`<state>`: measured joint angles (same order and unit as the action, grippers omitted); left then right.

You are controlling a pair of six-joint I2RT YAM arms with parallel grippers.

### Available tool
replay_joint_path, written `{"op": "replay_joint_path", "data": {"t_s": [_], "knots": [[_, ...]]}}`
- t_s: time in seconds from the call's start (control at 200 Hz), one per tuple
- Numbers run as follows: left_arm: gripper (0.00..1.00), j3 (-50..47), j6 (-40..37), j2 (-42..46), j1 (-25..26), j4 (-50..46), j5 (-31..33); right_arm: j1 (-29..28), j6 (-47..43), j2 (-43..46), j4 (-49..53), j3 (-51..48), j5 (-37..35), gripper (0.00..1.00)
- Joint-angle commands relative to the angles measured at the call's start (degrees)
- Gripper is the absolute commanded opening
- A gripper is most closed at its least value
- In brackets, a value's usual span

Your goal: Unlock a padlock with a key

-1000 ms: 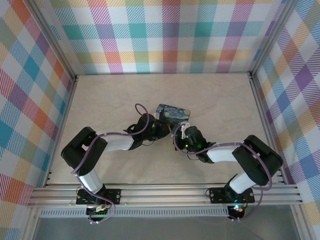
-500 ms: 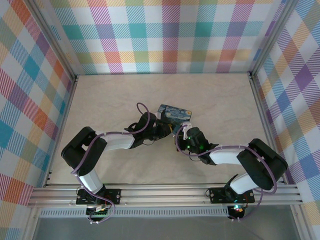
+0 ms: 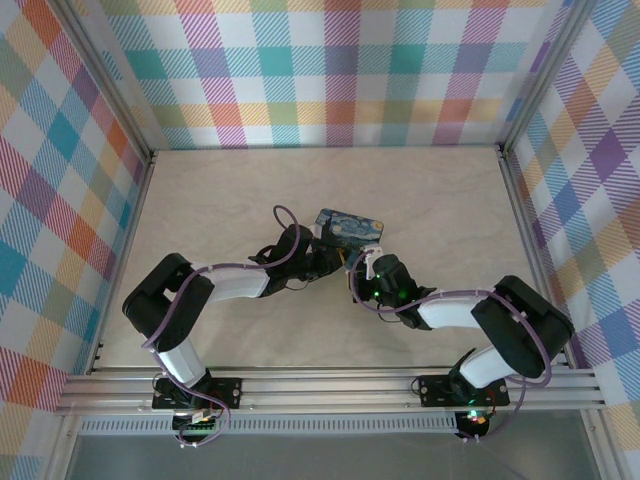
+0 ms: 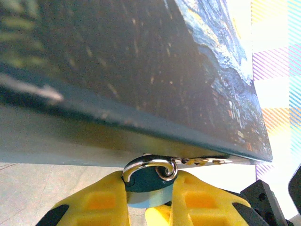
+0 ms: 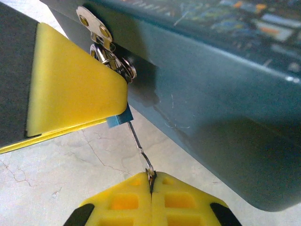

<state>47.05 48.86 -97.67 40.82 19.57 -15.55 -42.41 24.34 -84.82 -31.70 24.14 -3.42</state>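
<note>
Right gripper (image 5: 150, 182): fingers pressed together on the outer end of the key (image 5: 138, 142), a grip that lets the wrist push and twist it.
Key: a thin sliver running from those fingers up to the underside of the padlock (image 5: 120, 121), just in front of the tin (image 5: 211, 89). I cannot tell how deep it sits.
Left gripper (image 4: 149, 200): clamped on the blue padlock body, probably to brace it against the key's twist.
Padlock: hangs at the tin's front wall, its shackle (image 4: 149, 165) hooked through the clasp (image 5: 96, 30), so it cannot be lifted away.
Tin: lies on the table (image 3: 220, 200) just beyond both grippers.
Step, as I judge it: seating and turning the key; shackle not yet released.
</note>
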Motion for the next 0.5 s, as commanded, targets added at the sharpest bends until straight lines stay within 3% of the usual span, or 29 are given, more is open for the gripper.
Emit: {"op": "replay_joint_path", "data": {"t_s": [0.0,0.495], "knots": [[0.19,1.52,0.79,-0.42,1.02,0.39,-1.63,-0.29,-1.21,-0.70,-3.75,1.72,1.38,0.00],[0.19,1.40,0.71,-0.44,1.02,-0.15,-1.15,-0.27,-0.39,1.24,-5.80,0.13,1.12,0.00]]}}
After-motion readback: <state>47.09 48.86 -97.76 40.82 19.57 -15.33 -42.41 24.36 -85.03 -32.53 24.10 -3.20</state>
